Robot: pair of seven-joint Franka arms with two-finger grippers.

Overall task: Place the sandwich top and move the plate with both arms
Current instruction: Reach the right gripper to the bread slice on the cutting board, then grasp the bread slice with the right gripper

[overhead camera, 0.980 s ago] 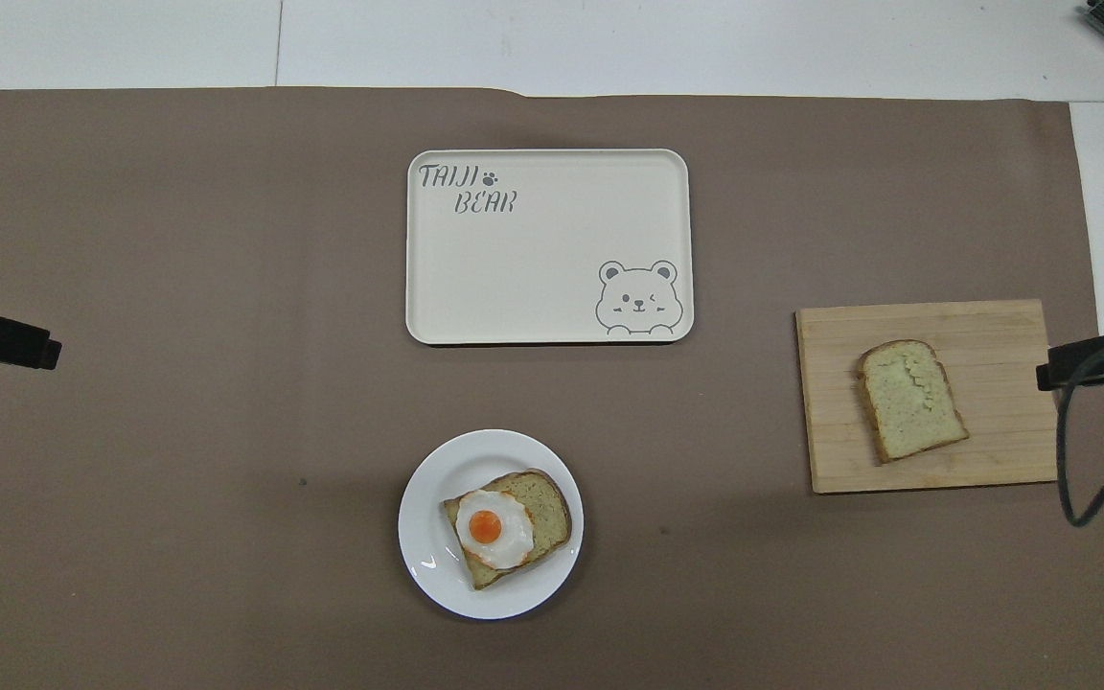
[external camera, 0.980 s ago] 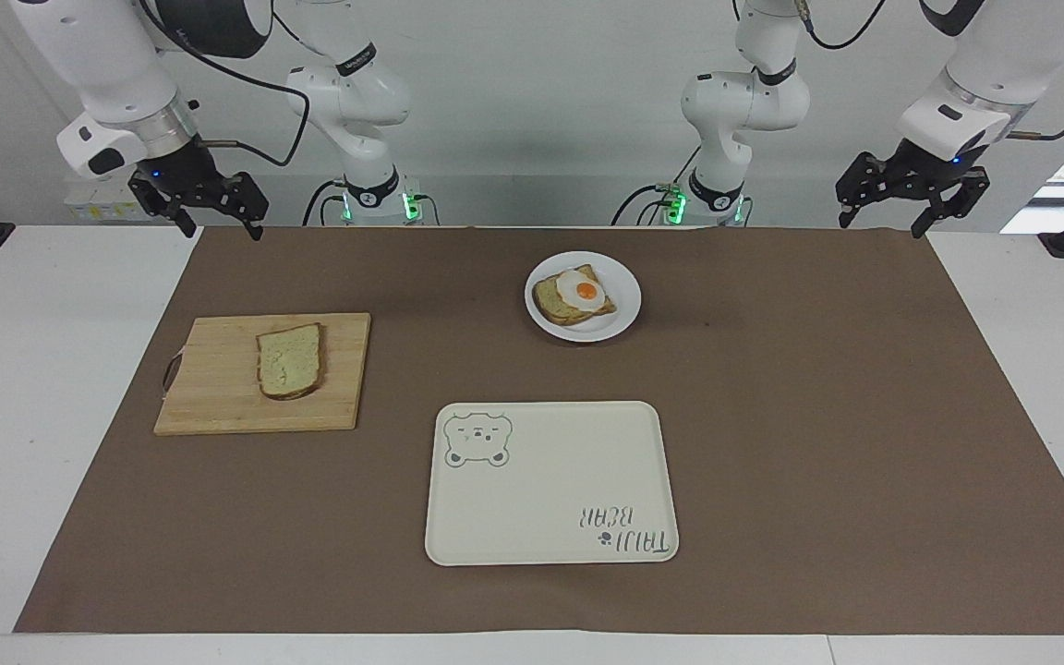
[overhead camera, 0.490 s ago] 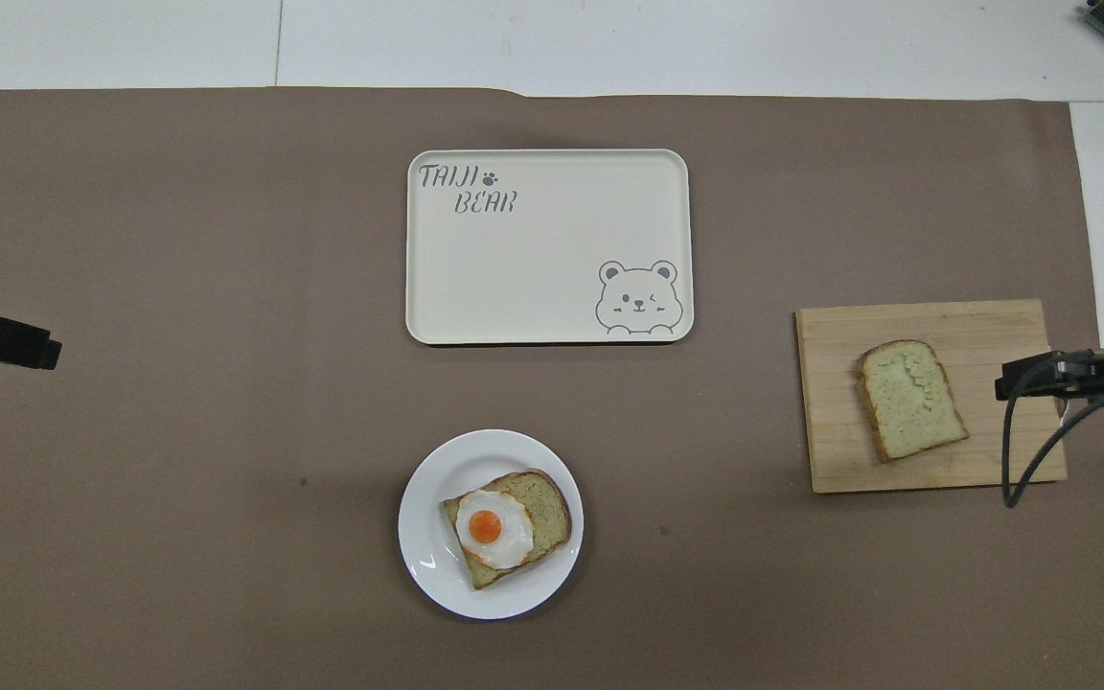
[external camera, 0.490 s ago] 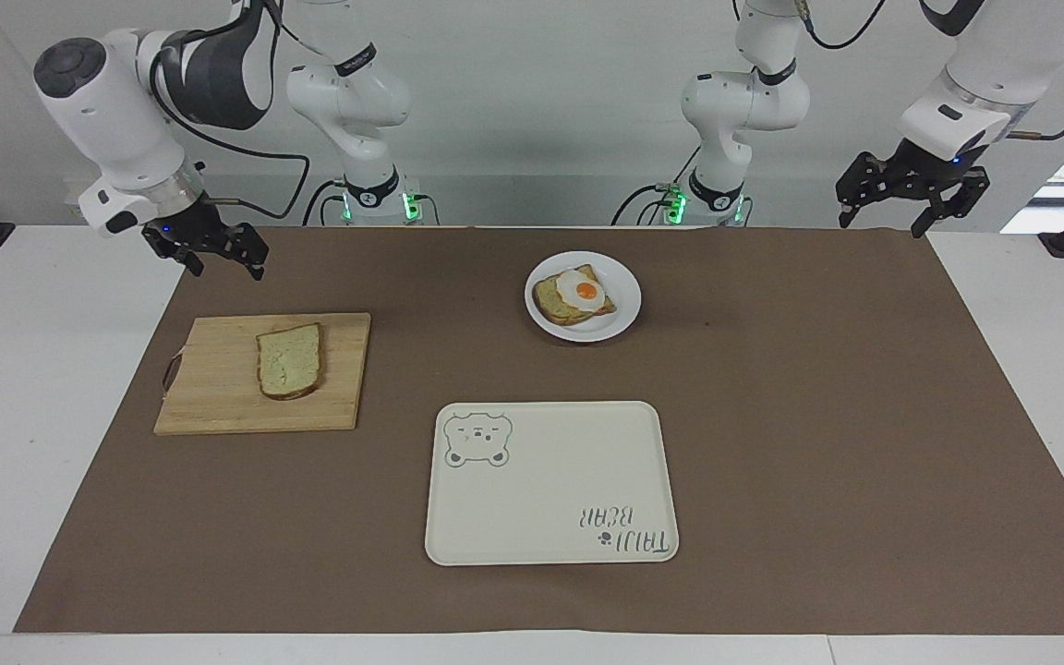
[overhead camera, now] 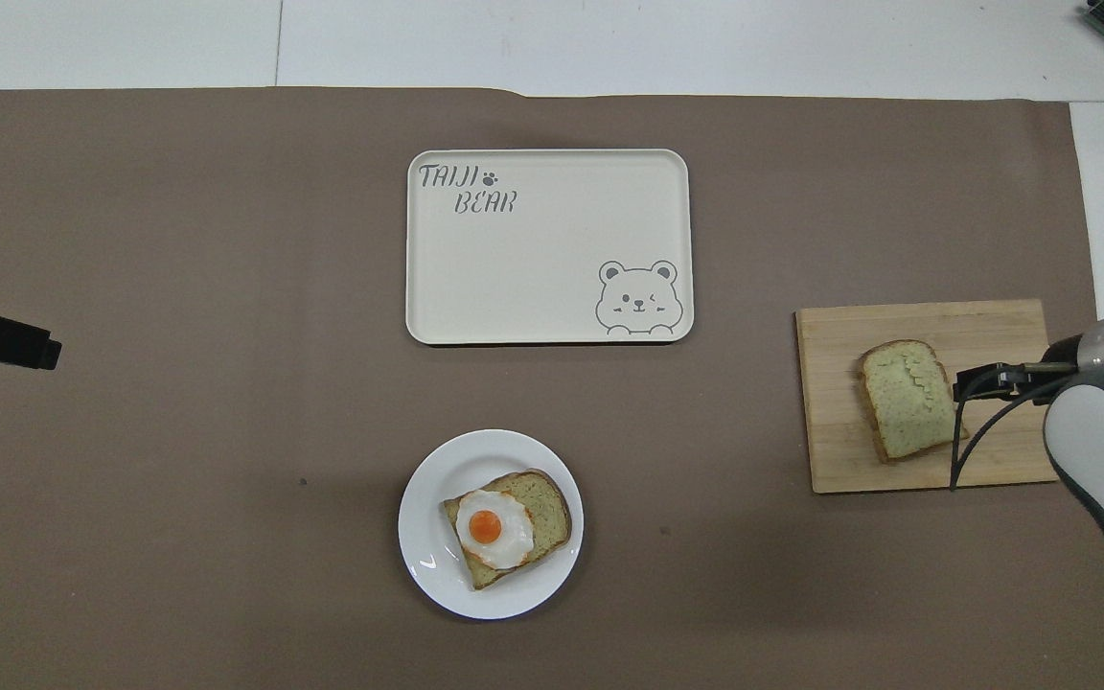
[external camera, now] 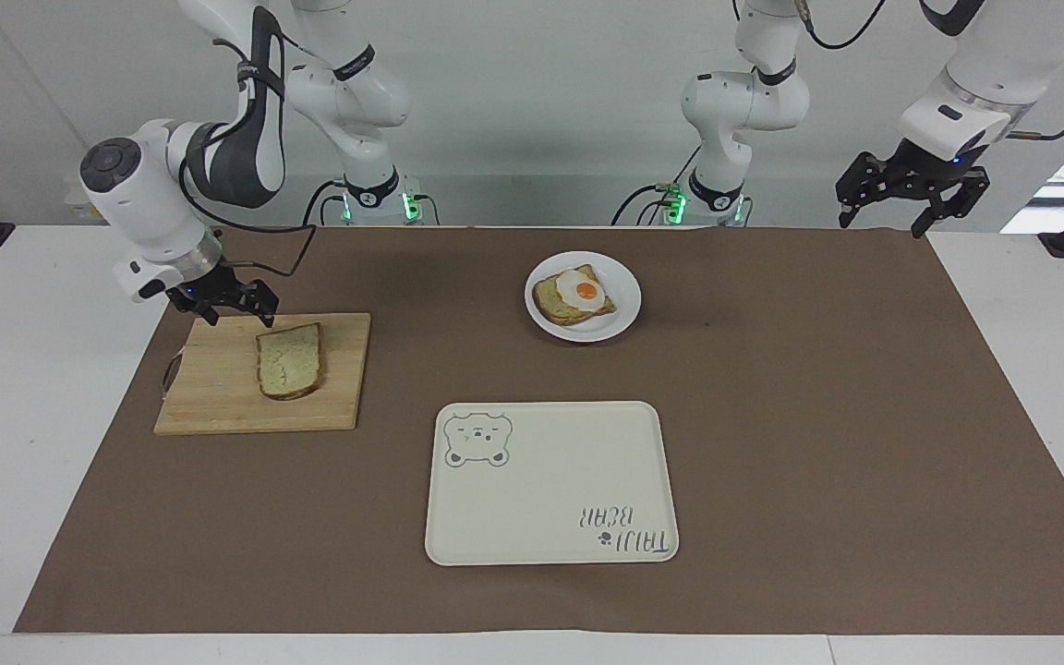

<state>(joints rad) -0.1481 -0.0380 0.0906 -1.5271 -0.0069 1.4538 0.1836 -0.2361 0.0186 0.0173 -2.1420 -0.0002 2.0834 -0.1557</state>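
- Progress, judged from the layout: nothing placed yet. Sandwich top, a plain pale speckled bread slice with brown crust (external camera: 289, 360), lies flat on the rectangular wooden cutting board (external camera: 218, 406) toward the right arm's end of the worktop.
- Small round white plate (external camera: 624, 309) sits near the robots at mid-worktop, carrying a second bread slice with a fried egg (external camera: 580, 291) on it. No top slice on it.
- Rectangular cream tray with a bear drawing (external camera: 550, 517) lies bare, farther from the robots than the plate; plate not on it.
- Left to do, as I read it: pick up the top slice, set it on the egg, then shift the plate with both arms.
- Right gripper (external camera: 235, 309), black claw type: low over the board's outer end, just beside the slice's crust, not touching it. Jaws spread wide, holding nothing.
- Left gripper (external camera: 911, 214): waits raised over the middle of the brown mat's side at its own end, well apart from the plate. Jaws wide, nothing in them.
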